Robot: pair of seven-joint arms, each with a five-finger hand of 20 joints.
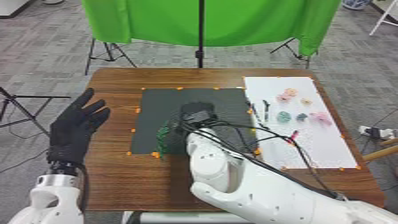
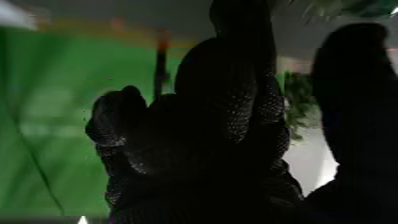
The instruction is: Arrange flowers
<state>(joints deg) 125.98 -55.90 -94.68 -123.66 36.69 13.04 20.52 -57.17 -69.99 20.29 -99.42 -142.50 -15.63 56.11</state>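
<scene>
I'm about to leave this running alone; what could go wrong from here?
The black cables on the right arm extend over the white sheet, so a swing might drag the thin stems. The right hand is close to the green sprig on the black sheet and could knock it askew.

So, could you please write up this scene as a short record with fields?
surface: brown wooden table
mats: dark sheet, with a white sheet to its right
on dark sheet: green sprig, near its left edge
on white sheet: peach-pink flower, small pale flower, blue-green flower, pink flower
left hand: open, over the table's left edge
right hand: over the dark sheet, thumb apart from the fingers
backdrop: green cloth beyond the table
</scene>
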